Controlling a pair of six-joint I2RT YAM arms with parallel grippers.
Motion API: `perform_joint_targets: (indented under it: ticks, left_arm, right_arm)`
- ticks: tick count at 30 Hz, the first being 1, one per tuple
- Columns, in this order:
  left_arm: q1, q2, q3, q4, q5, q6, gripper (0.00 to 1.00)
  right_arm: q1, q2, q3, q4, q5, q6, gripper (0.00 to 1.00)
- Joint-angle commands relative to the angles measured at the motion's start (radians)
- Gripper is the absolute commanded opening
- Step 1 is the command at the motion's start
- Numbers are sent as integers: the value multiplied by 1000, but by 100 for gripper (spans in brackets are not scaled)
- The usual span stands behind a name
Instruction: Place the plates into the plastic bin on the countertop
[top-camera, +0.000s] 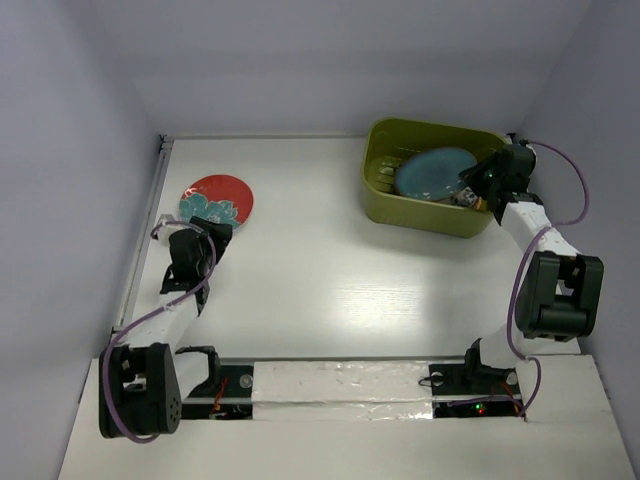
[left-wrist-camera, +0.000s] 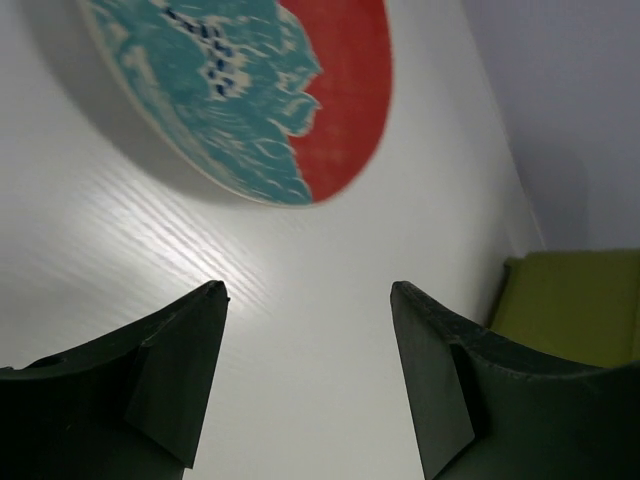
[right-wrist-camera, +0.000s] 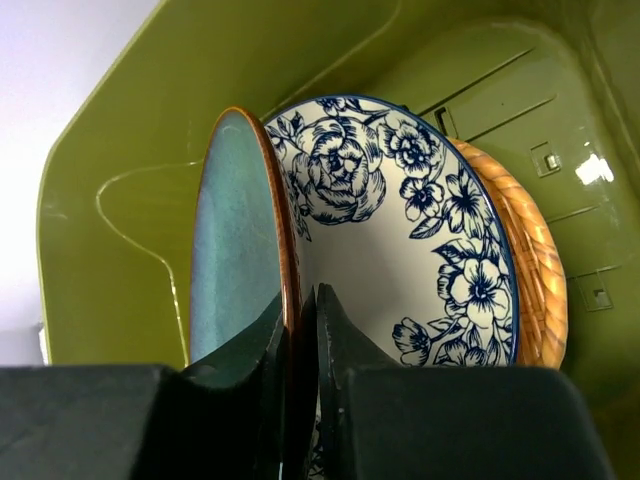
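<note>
Right claw (right-wrist-camera: 300, 298) pinched tight on teal plate (right-wrist-camera: 235, 240) rim inside bin (right-wrist-camera: 120, 200); lower it flat before letting go. Left claw (left-wrist-camera: 308, 290) wide open, empty, red plate (left-wrist-camera: 340, 100) just ahead.

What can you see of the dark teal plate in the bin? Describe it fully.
The dark teal plate is round, glossy and ceramic-looking, teal-faced with a thin brown rim. The right gripper pinches its rim, holding it tilted inside the olive-green bin, beside a white-and-blue floral plate. Whether those two plates touch is unclear.
</note>
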Motion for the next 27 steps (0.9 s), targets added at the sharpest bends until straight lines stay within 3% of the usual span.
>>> perform_joint_targets:
  ticks: [1,2,3,6,8,14,19,20,22,27]
  left_arm:
    - [61,6,-30,63,-55,-44,64]
    - [73,18,-32,64,-56,-47,66]
    - [96,47,-29,69,-53,-49,66]
    - [136,115,-18,92,-35,-61,67]
    - [150,140,-17,107,-32,-82,67]
    - [173,213,-3,132,-46,-116,67]
    - [182,313,23,167,-38,-141,67]
    - [182,328,34,173,-32,-145,66]
    - [182,367,46,179,-32,-158,64]
    - [182,434,109,166,-33,-187,60]
  right_arm:
    - [3,-26,21,163,-50,47,21]
    - [3,-23,20,162,-27,49,34]
    - [3,-17,12,155,-17,52,58]
    - [-7,-11,19,117,13,38,89]
    - [-7,-21,16,99,36,27,98]
    - [-7,-155,-86,90,112,21,100]
    - [-7,-271,-236,178,108,50,98]
    - [-7,-285,-258,188,79,52,96]
    - [-7,-319,-295,188,70,42,83]
    - [-7,-406,-349,183,83,29,68]
